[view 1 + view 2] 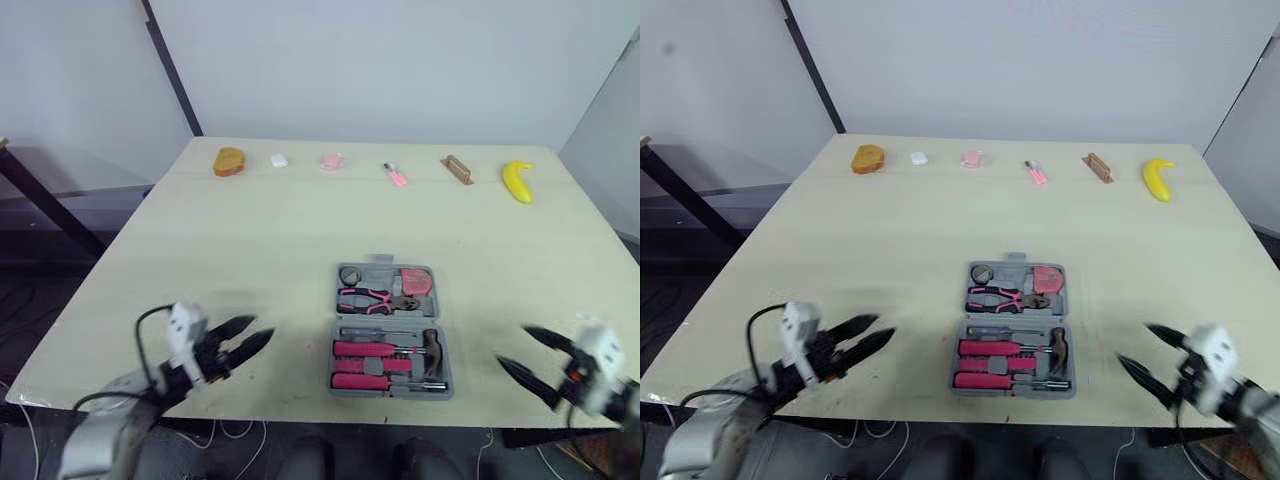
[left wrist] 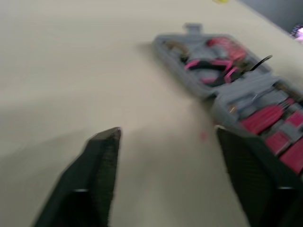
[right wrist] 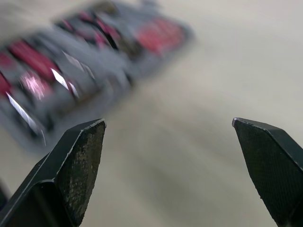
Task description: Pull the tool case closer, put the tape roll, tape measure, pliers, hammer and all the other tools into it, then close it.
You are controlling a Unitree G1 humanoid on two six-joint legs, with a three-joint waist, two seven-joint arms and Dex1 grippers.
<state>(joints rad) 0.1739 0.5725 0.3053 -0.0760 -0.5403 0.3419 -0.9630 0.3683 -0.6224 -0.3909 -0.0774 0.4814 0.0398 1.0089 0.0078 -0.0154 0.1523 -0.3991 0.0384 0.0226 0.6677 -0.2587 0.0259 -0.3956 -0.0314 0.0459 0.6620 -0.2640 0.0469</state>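
Grey plastic tool case (image 1: 1016, 268) is lying open on the pale wooden table (image 1: 890, 240), with pink-handled pliers (image 1: 995, 296) and a hammer (image 1: 1058, 346) sitting inside. Left gripper (image 1: 881, 327) is hovering at the case's 9 o'clock and right gripper (image 1: 1135, 345) at 3 o'clock, both with fingers spread and clear of it. Yellow banana (image 1: 1157, 179) is lying far off at 1 o'clock.

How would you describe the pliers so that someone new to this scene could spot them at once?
On the pale table, an open grey tool case lies near the robot's edge. The pliers lie in its far half, beside the round tape roll and pink tape measure. They alone have curved pink-and-black handles; the near half's tools have straight pink ones.
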